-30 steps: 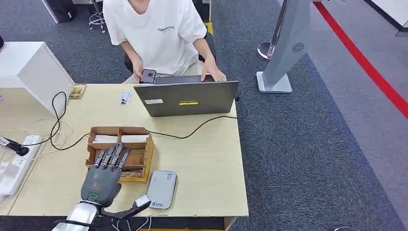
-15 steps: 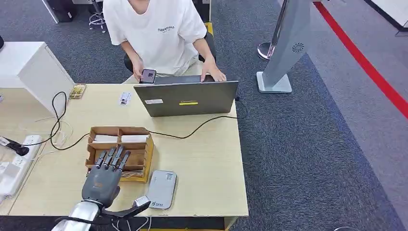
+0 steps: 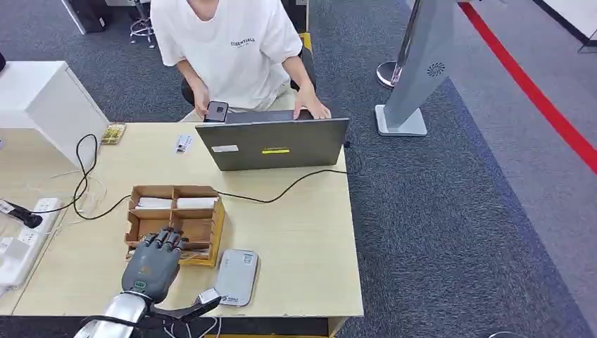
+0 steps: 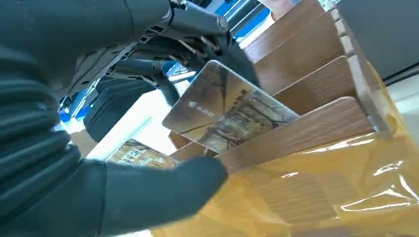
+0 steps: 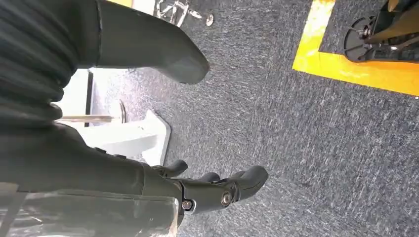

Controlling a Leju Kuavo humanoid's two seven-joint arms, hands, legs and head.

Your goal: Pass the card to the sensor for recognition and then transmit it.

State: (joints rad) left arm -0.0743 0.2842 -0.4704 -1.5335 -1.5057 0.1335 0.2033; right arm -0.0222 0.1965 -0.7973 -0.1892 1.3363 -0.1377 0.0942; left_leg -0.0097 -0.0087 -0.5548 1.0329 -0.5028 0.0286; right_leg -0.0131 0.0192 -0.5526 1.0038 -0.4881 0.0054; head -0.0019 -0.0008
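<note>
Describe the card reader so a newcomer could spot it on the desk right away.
On the wooden desk, find the brown card box near the front edge, under the left hand. The reader lies flat just right of it: a grey slab with rounded corners, the only such thing beside the box.

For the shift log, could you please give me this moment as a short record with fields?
left hand: over the near part of the wooden box, fingers curled onto a card
card: tilted, partly lifted out of its slot
right hand: holds nothing, over the carpet
reader: flat on the table, beside the box
person: seated behind the laptop
</note>
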